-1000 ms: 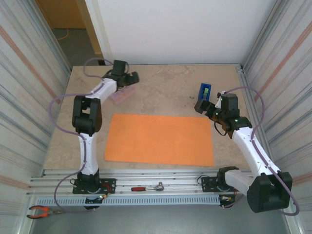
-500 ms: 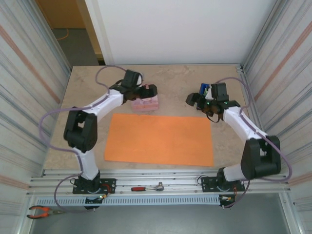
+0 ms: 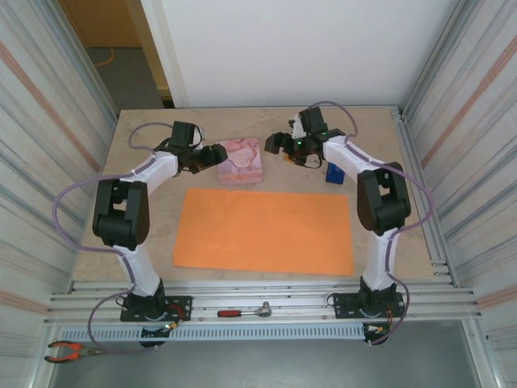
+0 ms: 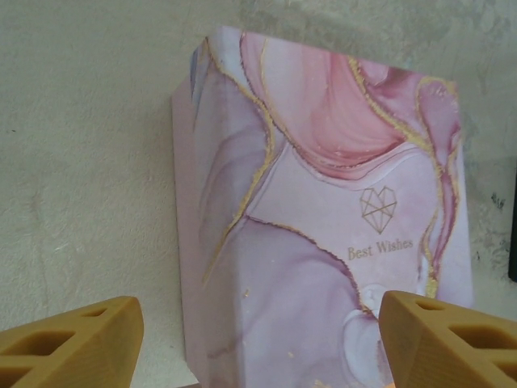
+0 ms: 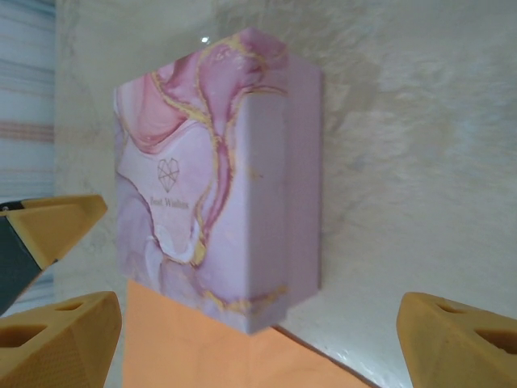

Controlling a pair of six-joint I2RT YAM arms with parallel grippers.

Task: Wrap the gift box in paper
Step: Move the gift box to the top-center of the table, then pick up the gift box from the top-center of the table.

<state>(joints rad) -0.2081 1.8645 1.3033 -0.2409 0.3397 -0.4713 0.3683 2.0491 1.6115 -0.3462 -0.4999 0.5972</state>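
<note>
A: What closes in the work area?

B: Pale striped fabric curtains at the left and right edges, each with a faint reddish stripe, and a plain white back panel at top centre.

A: And the surface?

B: A mottled beige stone-look tabletop, evenly lit. A grey floor shows at upper left, and a silver aluminium rail runs along the bottom.

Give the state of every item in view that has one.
Gift box: unwrapped, lying flat.
Paper: unfolded, spread flat.
Left fingers: open.
Right fingers: open.
Tape dispenser: untouched.
</note>
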